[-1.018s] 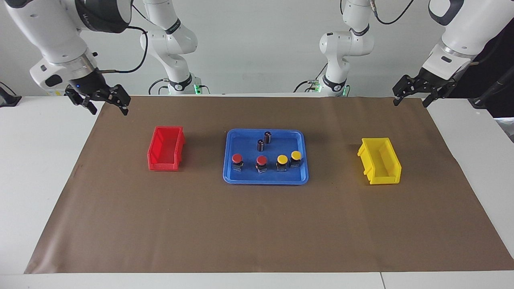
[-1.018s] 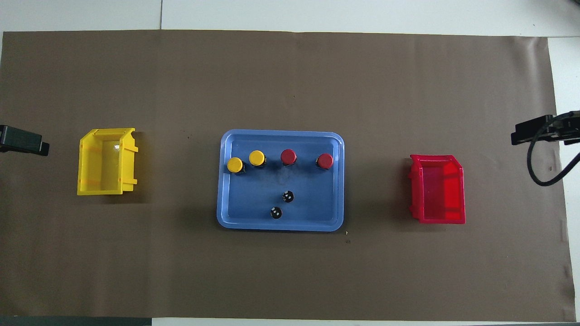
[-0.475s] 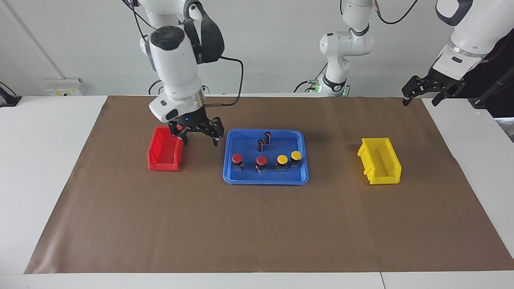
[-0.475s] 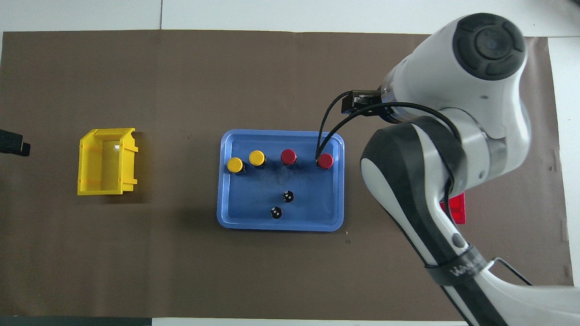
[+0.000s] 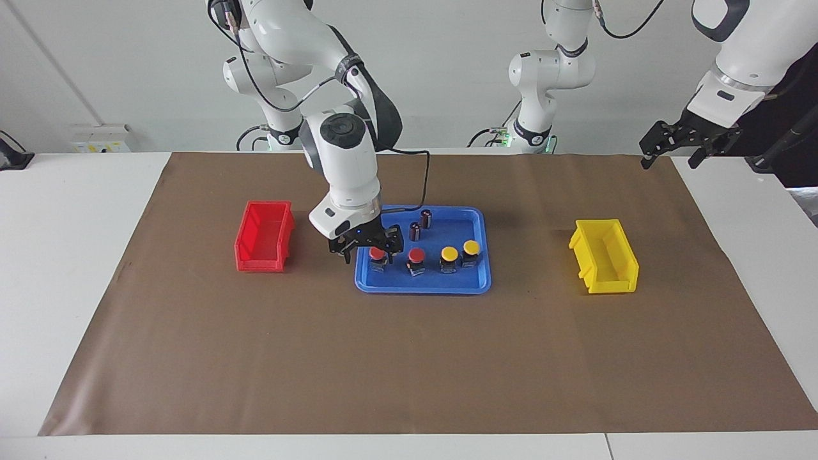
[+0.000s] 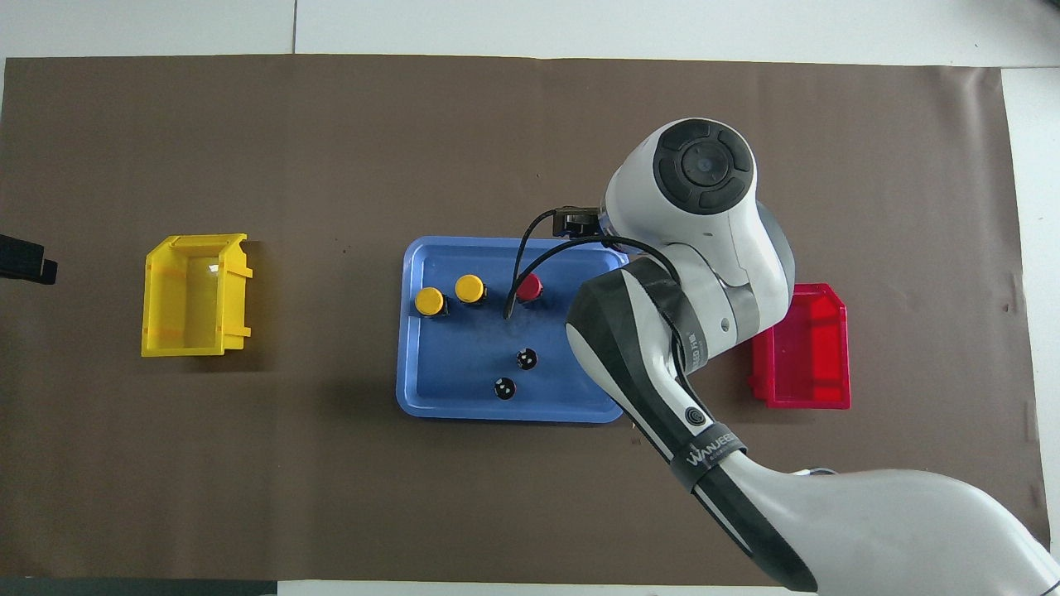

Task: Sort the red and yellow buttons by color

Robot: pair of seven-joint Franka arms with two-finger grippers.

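Risk as we see it: our right tool, open and empty over the outer red button at the blue tray's nine-o'clock end, may topple it sideways when closing.

white rounded arms with dark grey joint caps and black bands — one band near the blue tray reads "wanjee"; black cables, black grippers.

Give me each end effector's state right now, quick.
Right end effector: open, well above the end red button in the blue tray, not yet holding it.
Left end effector: open, empty, waiting above the table's corner.
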